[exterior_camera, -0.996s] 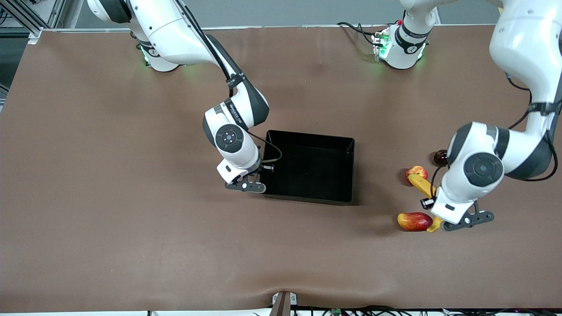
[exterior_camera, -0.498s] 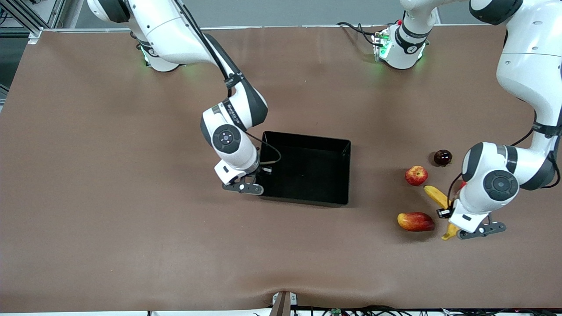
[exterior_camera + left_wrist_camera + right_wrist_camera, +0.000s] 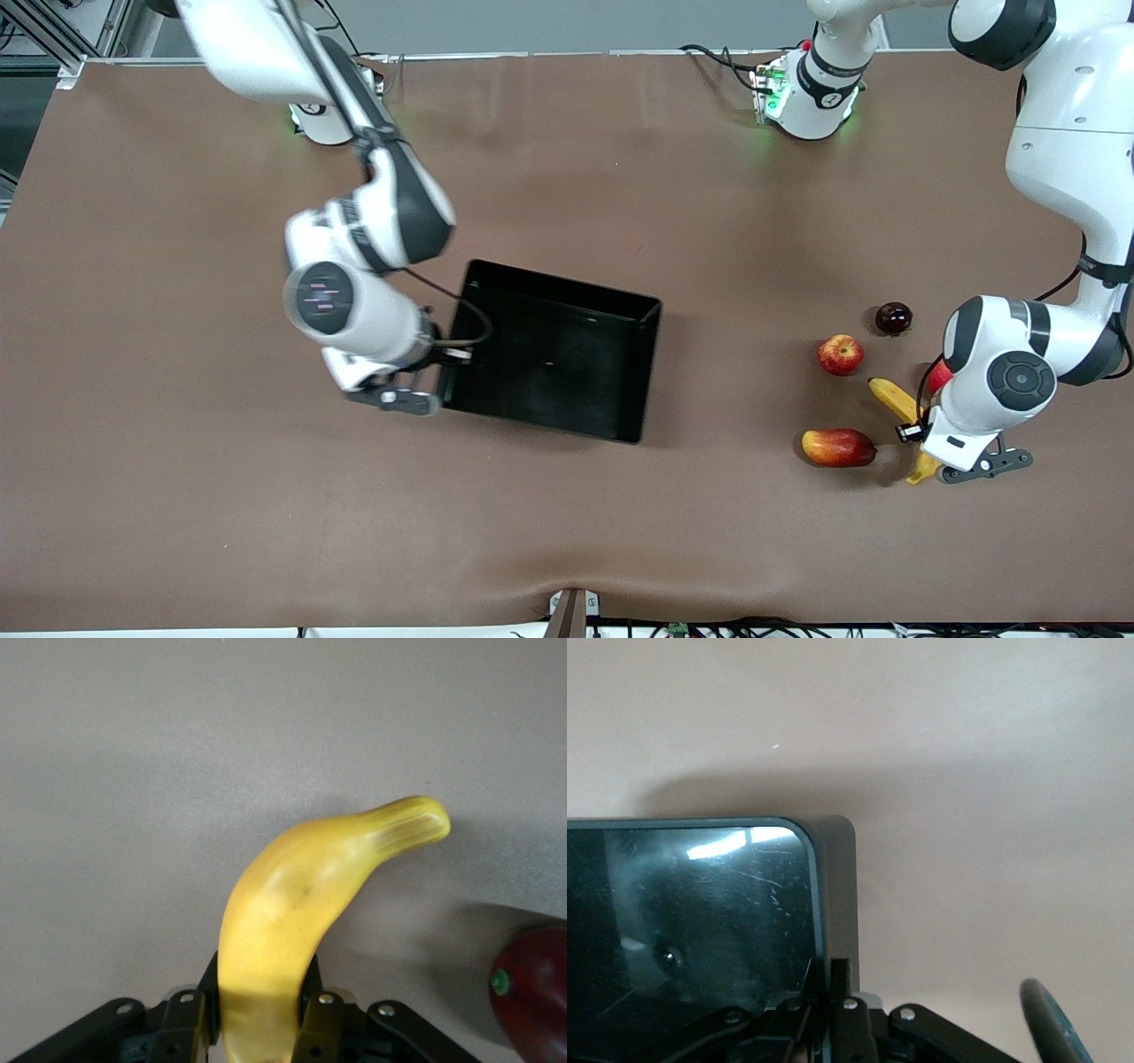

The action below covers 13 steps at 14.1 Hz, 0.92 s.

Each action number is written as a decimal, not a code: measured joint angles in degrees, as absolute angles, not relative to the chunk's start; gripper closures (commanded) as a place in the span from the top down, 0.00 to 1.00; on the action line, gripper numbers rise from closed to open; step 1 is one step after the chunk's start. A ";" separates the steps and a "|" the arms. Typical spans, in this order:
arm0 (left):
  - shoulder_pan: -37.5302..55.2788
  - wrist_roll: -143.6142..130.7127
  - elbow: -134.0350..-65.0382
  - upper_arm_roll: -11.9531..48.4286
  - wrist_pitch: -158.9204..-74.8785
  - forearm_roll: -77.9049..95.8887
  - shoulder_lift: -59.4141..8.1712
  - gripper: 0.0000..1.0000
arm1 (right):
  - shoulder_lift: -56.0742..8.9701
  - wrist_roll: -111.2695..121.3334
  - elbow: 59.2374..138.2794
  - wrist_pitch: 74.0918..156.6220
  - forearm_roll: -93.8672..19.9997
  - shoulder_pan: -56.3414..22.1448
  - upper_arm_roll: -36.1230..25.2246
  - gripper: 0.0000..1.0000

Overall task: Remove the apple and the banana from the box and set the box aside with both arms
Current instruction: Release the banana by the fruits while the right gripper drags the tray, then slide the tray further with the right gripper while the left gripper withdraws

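The black box (image 3: 549, 354) is held up over the brown table, skewed. My right gripper (image 3: 416, 394) is shut on its end wall toward the right arm's end of the table. In the right wrist view the gripper (image 3: 835, 985) pinches that wall of the box (image 3: 700, 921) near a corner. My left gripper (image 3: 943, 461) is shut on the yellow banana (image 3: 893, 399), low over the table beside the mango. In the left wrist view the gripper (image 3: 259, 1028) grips the banana (image 3: 301, 904), which sticks out past it. The small red apple (image 3: 840, 354) lies on the table beside the banana.
A red-and-yellow mango (image 3: 837, 447) lies nearer the front camera than the apple. A dark round fruit (image 3: 893, 317) lies farther away. A larger red fruit (image 3: 937, 377) is partly hidden by the left arm.
My right gripper has carried the box toward the right arm's end of the table and turned it a little. My left gripper has carried the banana away from the apple, toward the left arm's end.
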<state>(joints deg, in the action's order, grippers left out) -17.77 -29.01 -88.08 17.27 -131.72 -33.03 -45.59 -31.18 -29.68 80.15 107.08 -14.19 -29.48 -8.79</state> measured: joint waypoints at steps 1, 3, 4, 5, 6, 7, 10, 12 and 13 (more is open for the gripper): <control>-17.76 -29.09 -87.99 17.30 -131.81 -33.02 -45.63 1.00 | -29.81 -28.18 80.30 105.54 -14.18 -27.93 -8.84 0.00; -17.79 -29.28 -86.84 17.47 -131.99 -33.01 -45.14 1.00 | -27.31 -24.50 81.35 103.82 -14.10 -24.83 -8.96 0.00; -17.87 -29.34 -86.06 17.56 -131.98 -32.75 -44.35 1.00 | -26.11 -22.29 82.32 103.60 -13.94 -23.10 -9.00 0.00; -18.00 -29.35 -85.37 17.60 -131.82 -31.89 -42.87 1.00 | -24.88 -19.51 83.60 103.49 -13.47 -21.06 -9.06 0.00; -18.20 -29.35 -84.86 17.62 -131.19 -30.52 -40.65 1.00 | -23.70 -16.31 85.12 103.32 -12.70 -18.72 -9.11 0.00; -18.39 -29.29 -84.40 17.64 -129.99 -28.65 -37.78 1.00 | -22.59 -12.95 86.94 103.14 -11.89 -15.99 -9.16 0.00; -18.80 -26.82 -83.91 18.28 -123.71 -25.42 -27.23 1.00 | -20.70 -5.76 91.46 103.08 -10.93 -8.97 -9.25 0.00; -18.79 -26.65 -83.86 20.68 -116.43 -24.00 -20.62 1.00 | -20.49 -2.31 93.66 103.87 -9.41 -5.86 -9.25 0.00; -18.76 -26.56 -83.92 21.67 -113.39 -22.21 -17.79 1.00 | -20.47 0.01 95.46 105.67 -8.96 -3.98 -9.23 0.00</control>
<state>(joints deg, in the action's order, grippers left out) -18.76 -26.56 -83.92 21.67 -113.39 -22.21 -17.79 -20.47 0.01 95.46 105.67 -8.96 -3.98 -9.23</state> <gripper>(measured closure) 0.000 0.943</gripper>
